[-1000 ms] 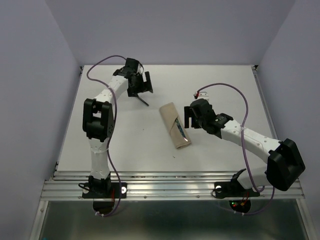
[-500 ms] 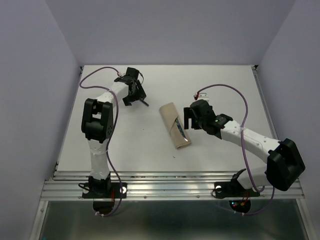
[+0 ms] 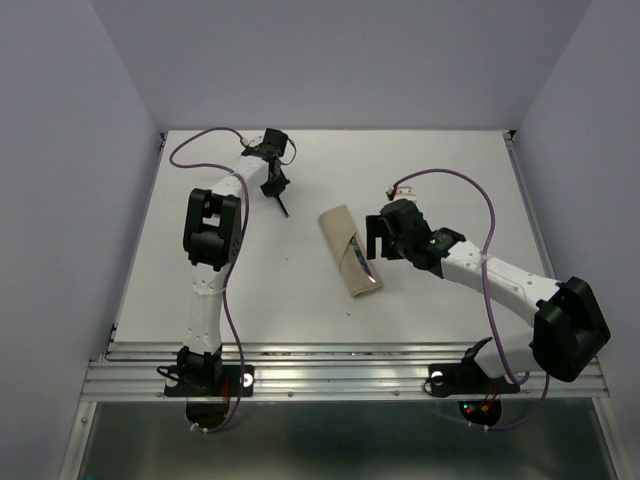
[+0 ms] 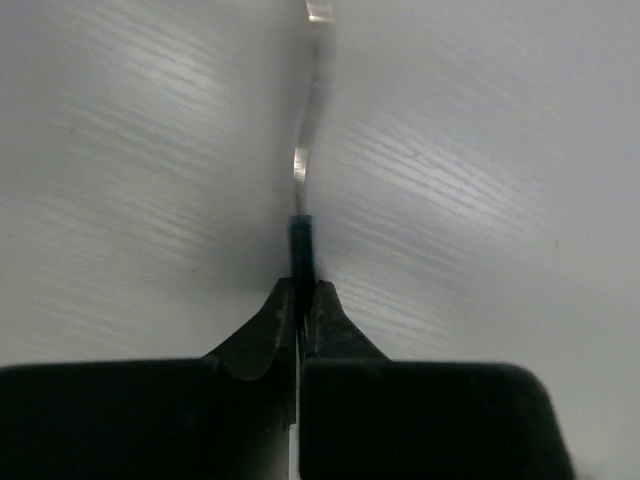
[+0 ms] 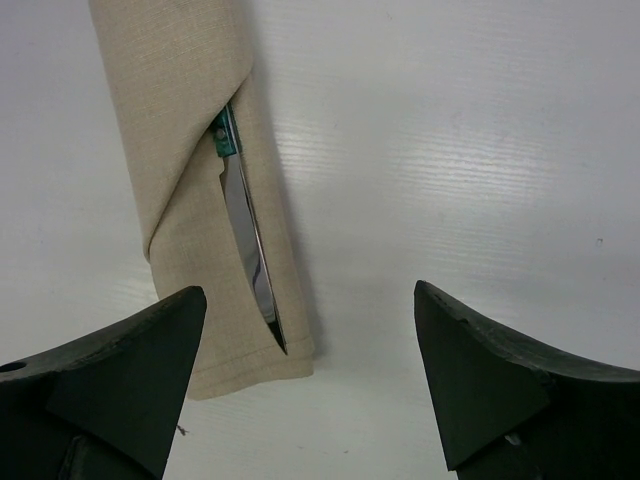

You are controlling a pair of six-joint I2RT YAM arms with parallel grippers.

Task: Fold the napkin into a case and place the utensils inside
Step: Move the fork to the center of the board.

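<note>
Left gripper [image 4: 301, 292] is clamped on a thin, edge-on utensil [image 4: 301, 238]. Right gripper [image 5: 305, 300] has its jaws wide apart just beside the napkin case [image 5: 180, 120], which contains a knife [image 5: 248, 250].

One folded napkin case [image 3: 349, 252] is counted on the one counter [image 3: 290, 300]. Two utensils are counted: one knife [image 5: 250, 250] lodged in the case with its blade showing, and one slim silvery utensil [image 4: 303, 160] with a dark handle, pinched in the left hand [image 4: 300, 300]. Two arms are counted, each with one hand, the right hand [image 5: 307, 300] being the second. Two purple cables [image 3: 452, 170] are seen, one along each arm.
</note>
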